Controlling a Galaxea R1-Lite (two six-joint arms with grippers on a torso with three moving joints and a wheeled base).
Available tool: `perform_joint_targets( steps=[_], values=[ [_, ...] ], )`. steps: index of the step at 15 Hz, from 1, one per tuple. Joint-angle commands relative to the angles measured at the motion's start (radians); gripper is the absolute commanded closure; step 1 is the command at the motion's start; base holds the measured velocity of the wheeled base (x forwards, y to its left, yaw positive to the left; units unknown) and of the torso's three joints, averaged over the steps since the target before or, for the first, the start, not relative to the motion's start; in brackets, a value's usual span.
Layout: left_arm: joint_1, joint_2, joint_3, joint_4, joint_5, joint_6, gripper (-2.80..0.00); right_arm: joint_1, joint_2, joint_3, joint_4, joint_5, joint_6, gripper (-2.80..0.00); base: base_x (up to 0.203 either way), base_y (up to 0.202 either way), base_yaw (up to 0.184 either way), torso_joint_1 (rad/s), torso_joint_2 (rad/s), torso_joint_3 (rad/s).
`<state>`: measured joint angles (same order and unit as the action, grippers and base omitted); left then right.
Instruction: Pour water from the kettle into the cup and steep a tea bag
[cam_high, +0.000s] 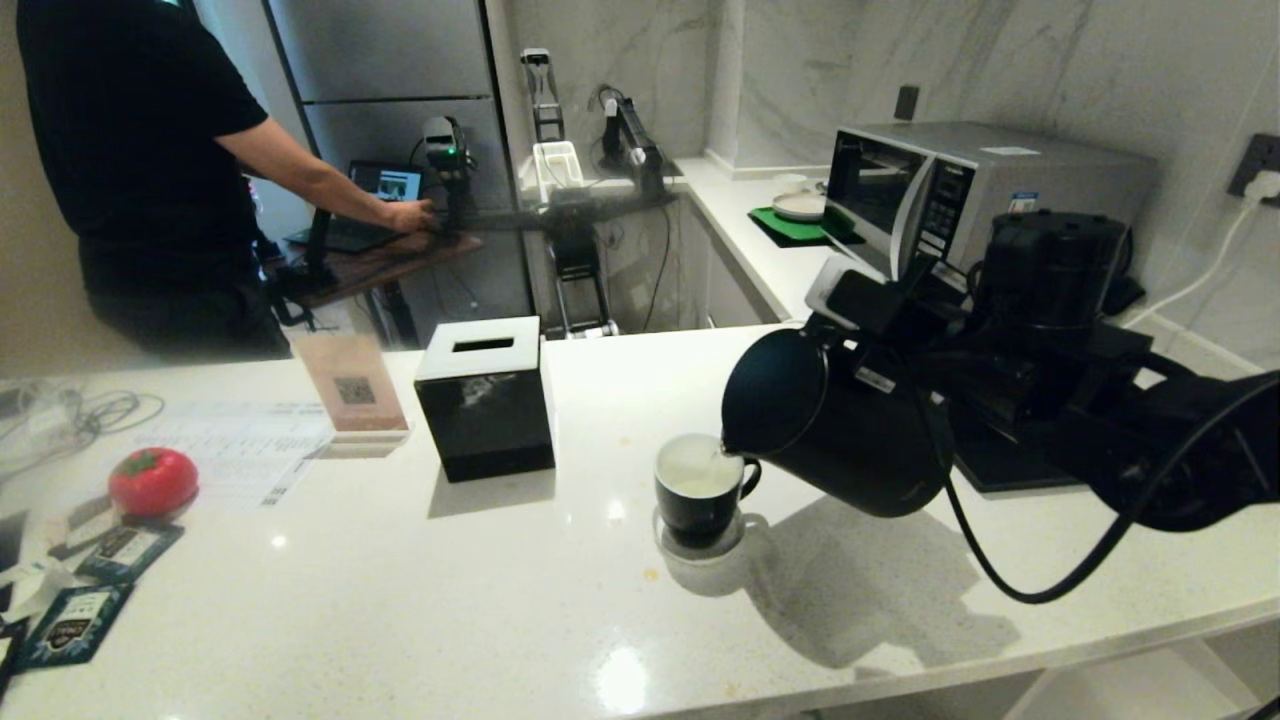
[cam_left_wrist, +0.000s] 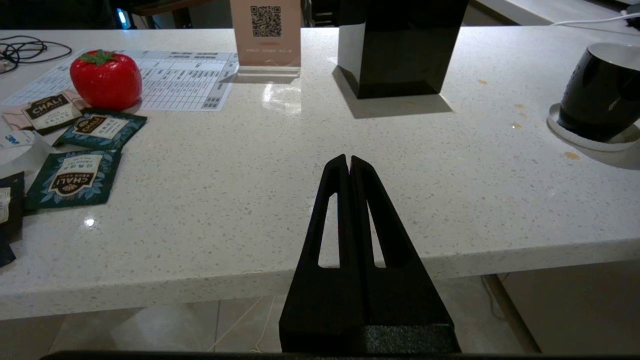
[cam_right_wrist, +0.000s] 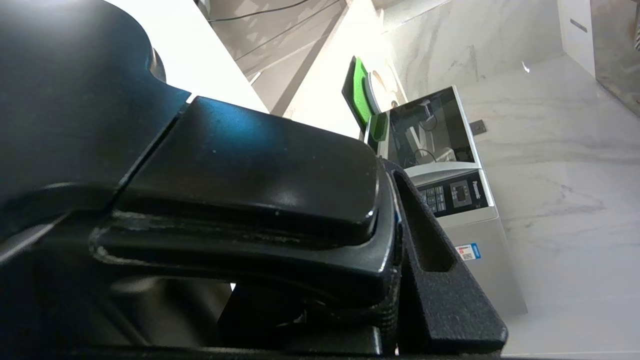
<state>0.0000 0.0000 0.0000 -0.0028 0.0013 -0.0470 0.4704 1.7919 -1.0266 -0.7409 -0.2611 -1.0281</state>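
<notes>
The black kettle (cam_high: 830, 420) hangs tilted over the counter, its spout just above the rim of the black cup (cam_high: 700, 495). A thin stream of water runs into the cup's pale pool (cam_high: 695, 470). My right gripper (cam_high: 875, 300) is shut on the kettle's loop handle (cam_right_wrist: 240, 200); one finger (cam_right_wrist: 450, 280) shows pressed against it and the other is hidden behind it. The cup (cam_left_wrist: 600, 95) stands on a white coaster (cam_left_wrist: 565, 132). My left gripper (cam_left_wrist: 349, 160) is shut and empty, low at the counter's front edge, well left of the cup. The tea bags are in their sachets at the left edge.
A black tissue box (cam_high: 485, 400) stands left of the cup, with a QR sign (cam_high: 352, 385) and a red tomato-shaped object (cam_high: 152, 482) beyond. Teal sachets (cam_left_wrist: 75, 175) lie at the left edge. A microwave (cam_high: 950, 180) sits behind my right arm. A person (cam_high: 140, 150) stands at the far left.
</notes>
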Motion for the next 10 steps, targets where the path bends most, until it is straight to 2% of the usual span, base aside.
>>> perform_joint_targets(
  steps=[1, 10],
  values=[
    [0.0, 0.002, 0.0, 0.0, 0.0, -0.001, 0.0, 0.001, 0.0, 0.002, -0.005, -0.001, -0.006, 0.0, 0.0, 0.0, 0.0, 0.0, 0.0, 0.0],
    [0.0, 0.002, 0.0, 0.0, 0.0, -0.001, 0.0, -0.001, -0.021, 0.031, -0.005, -0.002, 0.005, 0.0, 0.0, 0.0, 0.0, 0.0, 0.0, 0.0]
  ],
)
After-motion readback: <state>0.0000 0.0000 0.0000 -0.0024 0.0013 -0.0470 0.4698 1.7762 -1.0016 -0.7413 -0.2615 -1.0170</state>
